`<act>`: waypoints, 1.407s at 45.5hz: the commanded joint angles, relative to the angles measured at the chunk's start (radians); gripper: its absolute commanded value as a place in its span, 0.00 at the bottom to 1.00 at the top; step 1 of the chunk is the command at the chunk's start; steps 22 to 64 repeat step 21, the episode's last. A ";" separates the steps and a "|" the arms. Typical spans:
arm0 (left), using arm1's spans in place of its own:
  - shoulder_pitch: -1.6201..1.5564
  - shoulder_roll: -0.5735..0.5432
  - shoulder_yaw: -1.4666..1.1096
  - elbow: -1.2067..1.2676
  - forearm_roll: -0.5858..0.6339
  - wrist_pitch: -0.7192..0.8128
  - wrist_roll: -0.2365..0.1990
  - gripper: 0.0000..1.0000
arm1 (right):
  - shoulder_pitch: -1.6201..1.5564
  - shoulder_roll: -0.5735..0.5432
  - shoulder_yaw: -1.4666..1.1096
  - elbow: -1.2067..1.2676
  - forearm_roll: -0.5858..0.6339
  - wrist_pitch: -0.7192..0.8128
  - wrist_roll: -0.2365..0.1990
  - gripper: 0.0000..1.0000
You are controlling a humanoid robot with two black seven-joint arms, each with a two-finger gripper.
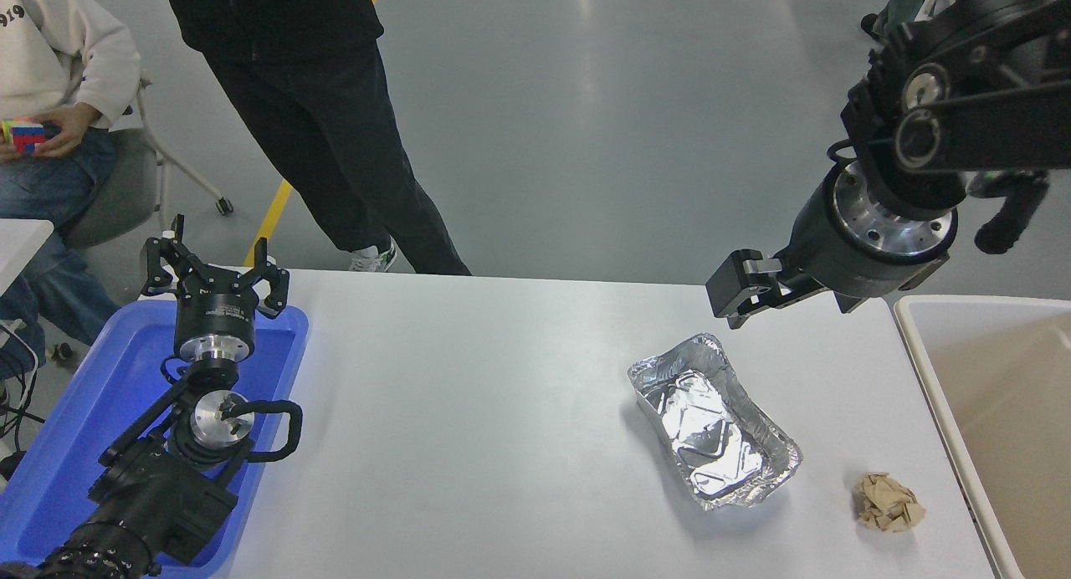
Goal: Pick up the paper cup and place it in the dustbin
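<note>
No paper cup shows anywhere in this view. The dustbin [916,345] is a large beige bin at the table's right edge, cut off by the picture; the part of its inside that shows holds nothing I can see. My right gripper [736,293] hangs above the table's far right, just beyond the foil tray and left of the dustbin, with nothing visible in it. It is seen side-on, so I cannot tell how it stands. My left gripper [213,257] is parked open over the blue tray at the lower left.
A crumpled silver foil tray [711,420] lies right of centre. A brown paper ball [889,502] lies near the front right, beside the dustbin. A blue plastic tray [84,412] sits at the left. A person stands at the far side and another sits at the far left.
</note>
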 commanded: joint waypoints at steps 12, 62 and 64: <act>0.000 0.000 0.000 0.000 0.000 0.000 0.001 0.99 | -0.034 -0.036 -0.053 -0.003 0.090 0.065 0.002 1.00; 0.000 0.000 0.000 0.000 0.000 0.000 0.001 0.99 | -0.036 -0.036 -0.053 -0.003 0.097 0.079 0.002 1.00; 0.000 0.000 0.000 0.000 0.000 0.000 0.001 0.99 | -0.036 -0.036 -0.053 -0.003 0.097 0.079 0.002 1.00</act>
